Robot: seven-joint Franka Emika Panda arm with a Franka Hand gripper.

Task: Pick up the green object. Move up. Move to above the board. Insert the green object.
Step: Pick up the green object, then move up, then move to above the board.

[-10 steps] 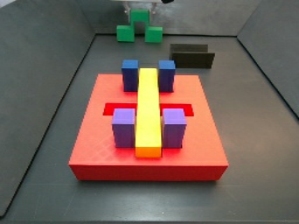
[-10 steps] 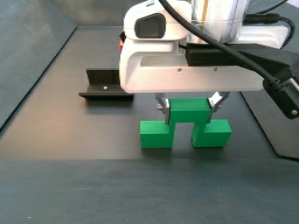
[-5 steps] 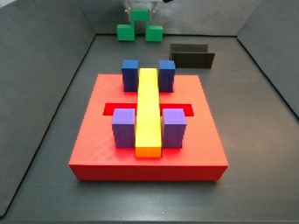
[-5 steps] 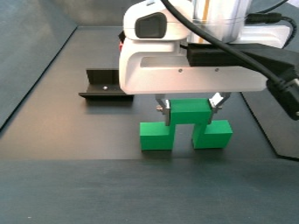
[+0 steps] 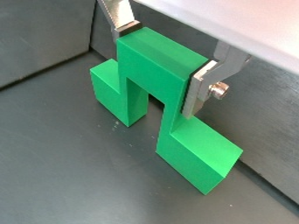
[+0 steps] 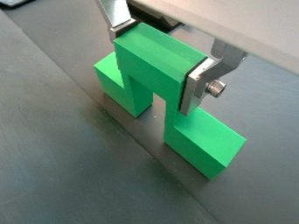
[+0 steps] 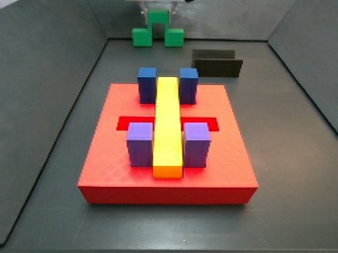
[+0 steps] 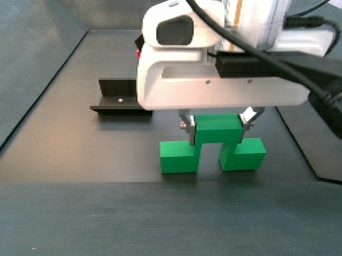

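Low over the floor, tool (image 8: 215, 123) clamps green object (image 8: 213, 147) centre cube.

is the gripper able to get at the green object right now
Likely yes: the gripper already has its fingers on either side of the green object's raised centre cube, with nothing in between.

The gripper (image 8: 218, 122) has a white housing, black cables, and flat silver fingers (image 6: 205, 77) with screws.

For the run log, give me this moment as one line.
end effector: shut on green object | green object: on floor | board: recess open
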